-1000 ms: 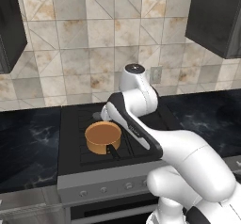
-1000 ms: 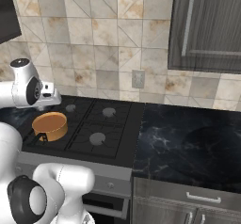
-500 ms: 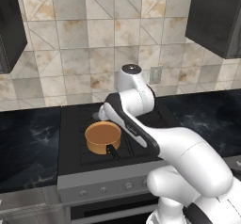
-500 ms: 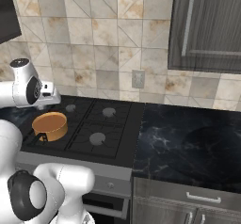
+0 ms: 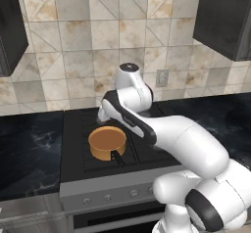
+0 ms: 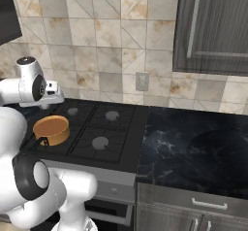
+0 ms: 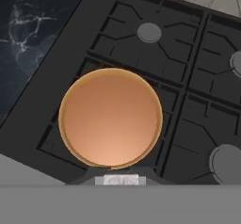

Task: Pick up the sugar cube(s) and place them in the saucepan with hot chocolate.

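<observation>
Your hand [image 7: 117,178] is closed on a tiny pale cube [image 7: 117,179], directly above the pan [image 7: 111,118] at the stove's [image 7: 197,96] front-left burner.

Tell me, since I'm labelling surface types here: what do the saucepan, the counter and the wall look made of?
Saucepan: likely copper, judging by its orange-brown matte sheen, with a black handle, perhaps plastic. Counter: polished dark stone, probably marble, given the white veining. Wall: glazed beige stone-look tiles with visible grout lines.

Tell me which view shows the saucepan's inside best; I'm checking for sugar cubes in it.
The hand view: it looks straight down into the saucepan, showing its whole brown inside. Both base views show it slanted and small on the stove.
</observation>
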